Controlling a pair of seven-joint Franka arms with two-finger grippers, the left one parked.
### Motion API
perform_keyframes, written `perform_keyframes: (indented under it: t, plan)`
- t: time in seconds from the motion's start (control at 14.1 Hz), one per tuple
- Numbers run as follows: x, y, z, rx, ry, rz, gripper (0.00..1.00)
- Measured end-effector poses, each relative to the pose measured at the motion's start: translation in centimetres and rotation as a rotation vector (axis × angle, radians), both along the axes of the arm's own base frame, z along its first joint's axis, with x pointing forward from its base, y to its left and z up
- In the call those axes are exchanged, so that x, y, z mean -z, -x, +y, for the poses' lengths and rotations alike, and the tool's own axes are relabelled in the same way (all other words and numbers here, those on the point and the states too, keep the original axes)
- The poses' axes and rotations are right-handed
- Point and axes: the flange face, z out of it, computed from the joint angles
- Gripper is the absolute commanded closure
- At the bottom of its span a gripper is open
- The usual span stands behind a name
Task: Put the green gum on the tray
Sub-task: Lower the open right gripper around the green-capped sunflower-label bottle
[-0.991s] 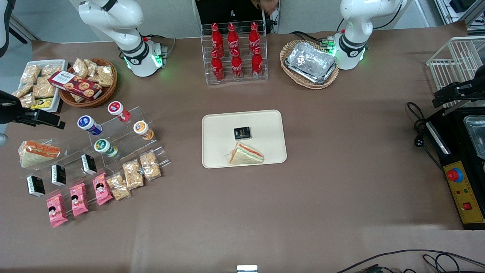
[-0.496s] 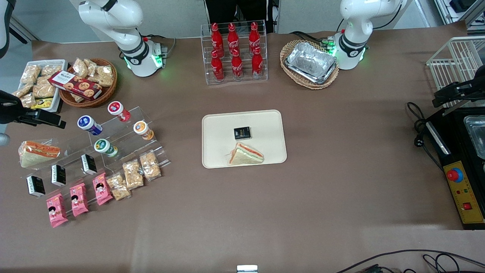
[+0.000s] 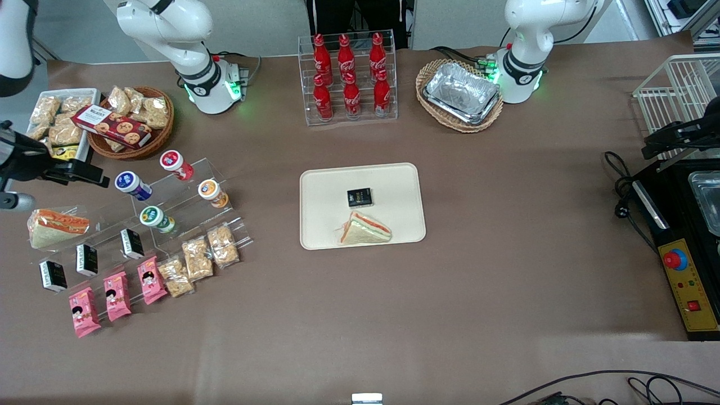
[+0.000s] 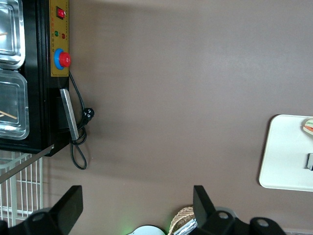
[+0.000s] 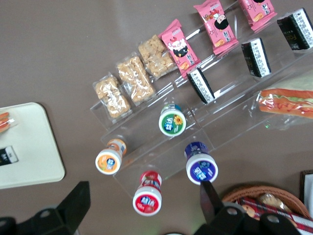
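So my black two-finger gripper (image 3: 84, 173) hangs open and empty above the display's working-arm end; the small green-lidded white gum bottle (image 3: 156, 218) leans on the clear acrylic rack (image 3: 185, 216) for picking, well apart from the cream-beige rectangular tray (image 3: 394, 185).

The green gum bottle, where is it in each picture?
Front view: the small white gum bottle with green lid lies on the clear stepped rack, nearer the camera than the blue-lidded bottle.
Right wrist view: it lies among the other bottles, away from the pincer.
Left wrist view: not in it.
Shared landmark: the cream-beige rectangular tray.
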Motion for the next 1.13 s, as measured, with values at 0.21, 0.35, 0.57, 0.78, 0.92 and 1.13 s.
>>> perform_keyframes:
  t: [0.21,0.35,0.57,0.78,0.92,1.13]
  plan:
    - [5.6,1.1,0.4,-0.020,0.006,-0.056,0.00]
    - [8.9,1.5,0.5,-0.067,0.006,-0.069,0.00]
    - [12.3,0.9,0.0,-0.121,0.004,-0.066,0.00]
    - [15.5,-0.2,-0.3,-0.147,0.015,-0.051,0.00]
    - [17.4,-0.7,-0.4,-0.177,0.046,-0.027,0.00]
    - [19.6,-1.1,-0.3,-0.203,0.074,-0.019,0.00]
